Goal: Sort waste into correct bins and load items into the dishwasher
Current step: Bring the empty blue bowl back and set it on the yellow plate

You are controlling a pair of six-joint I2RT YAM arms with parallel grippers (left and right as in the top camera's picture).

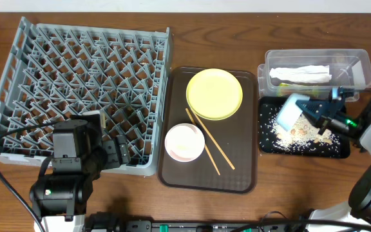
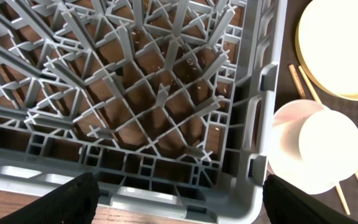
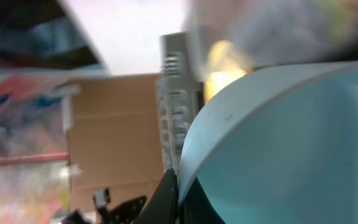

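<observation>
Sideways, light blue bowl (image 1: 287, 111) over black tray (image 1: 341, 148) — gripped by right end effector (image 1: 308, 109)

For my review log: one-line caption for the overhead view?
Right pincer holds tilted light blue bowl over black tray strewn with food scraps.

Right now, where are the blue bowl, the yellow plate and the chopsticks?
blue bowl (image 1: 288, 111): overhead view, on its tilted side.
yellow plate (image 1: 214, 94): overhead view, on its centre.
chopsticks (image 1: 223, 156): overhead view, on the right stick's lower half.

A staged lab-style tabletop: wooden table (image 1: 237, 32), grey dish rack (image 1: 76, 84), cardboard box (image 3: 114, 124) behind.
</observation>
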